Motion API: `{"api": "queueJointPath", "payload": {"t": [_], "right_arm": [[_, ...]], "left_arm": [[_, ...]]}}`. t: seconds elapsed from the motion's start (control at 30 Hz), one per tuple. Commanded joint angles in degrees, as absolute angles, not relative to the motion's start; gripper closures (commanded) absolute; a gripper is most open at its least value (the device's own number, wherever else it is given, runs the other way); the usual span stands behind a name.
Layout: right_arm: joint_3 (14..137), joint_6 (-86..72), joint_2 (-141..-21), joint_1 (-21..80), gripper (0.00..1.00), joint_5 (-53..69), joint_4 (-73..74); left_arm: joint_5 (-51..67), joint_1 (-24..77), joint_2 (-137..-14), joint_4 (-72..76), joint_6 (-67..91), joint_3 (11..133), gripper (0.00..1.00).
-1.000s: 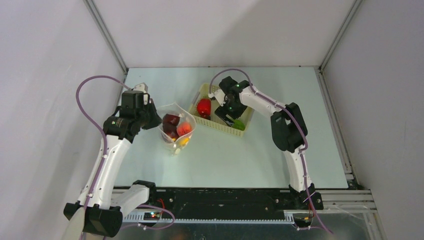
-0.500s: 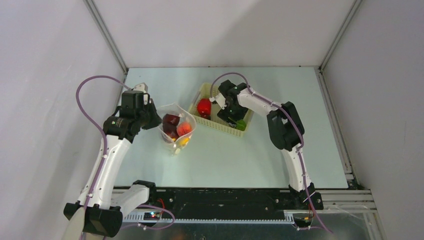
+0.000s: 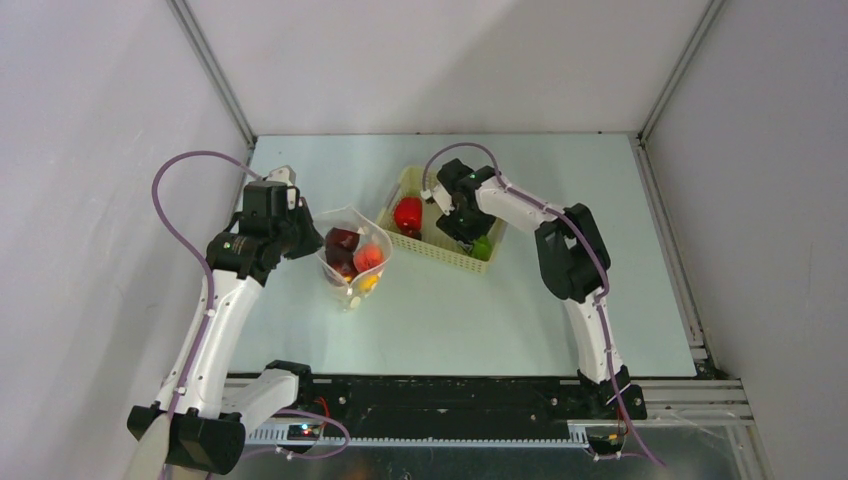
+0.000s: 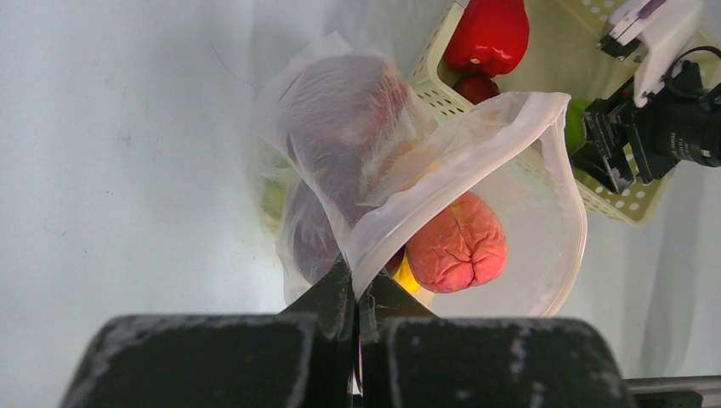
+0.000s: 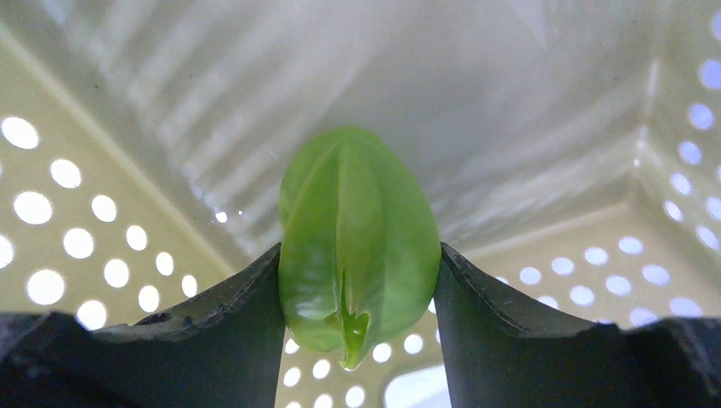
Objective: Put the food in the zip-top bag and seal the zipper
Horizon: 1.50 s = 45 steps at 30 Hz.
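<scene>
Pick step: right jaws clenched on green fruit [image 5: 357, 246] in basket [image 3: 440, 255]; left jaws pinch bag [image 4: 476, 144] rim, mouth open. Next: lift, carry to 8 o'clock, drop in bag.

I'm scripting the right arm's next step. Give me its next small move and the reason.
Probably lift straight up. The right gripper presses both sides of the green piece, low inside the basket, so it seems grasped and must clear the wall before heading to the zip-top bag, whose mouth the left gripper pinches open.
</scene>
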<state>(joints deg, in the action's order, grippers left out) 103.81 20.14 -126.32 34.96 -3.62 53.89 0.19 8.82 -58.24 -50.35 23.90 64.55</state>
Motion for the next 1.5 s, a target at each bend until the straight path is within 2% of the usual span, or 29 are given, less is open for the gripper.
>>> {"api": "queueJointPath", "payload": {"t": [0.0, 0.33, 0.47, 0.63, 0.73, 0.9, 1.03, 1.23, 1.47], "right_arm": [[103.32, 16.36, -118.06, 34.9, 0.88, -5.25, 49.5], [96.16, 7.48, -100.78, 38.53, 0.92, -3.29, 40.38], [89.27, 3.47, -90.42, 42.55, 0.92, 4.87, 28.97], [82.12, -3.06, -84.71, 47.46, 0.9, 17.44, 14.77], [82.9, -4.59, -85.69, 50.04, 0.87, 22.69, 10.68], [86.29, -7.62, -89.76, 53.24, 0.87, 20.69, 7.12], [87.93, -15.06, -95.39, 54.11, 0.81, 20.88, 1.15], [95.86, -18.57, -102.94, 57.23, 0.74, 14.71, 7.02], [99.06, -21.46, -107.43, 59.4, 0.73, 7.22, 11.58]], "left_arm": [[-0.43, 8.66, -57.93, -49.47, 22.92, 64.86, 1.0], [1.19, 8.61, -58.06, -49.31, 23.03, 64.7, 1.0], [1.71, 8.62, -58.41, -49.28, 23.02, 64.6, 1.0], [3.08, 8.64, -58.91, -49.12, 22.94, 64.54, 1.0], [3.28, 8.62, -59.17, -49.04, 22.96, 64.43, 1.0], [3.91, 8.62, -58.98, -49.04, 22.94, 64.43, 1.0], [3.92, 8.62, -57.98, -48.67, 22.94, 64.28, 1.0], [4.23, 8.64, -57.57, -48.73, 22.92, 64.33, 1.0], [4.62, 8.64, -56.59, -48.4, 22.93, 64.27, 1.0]]}}
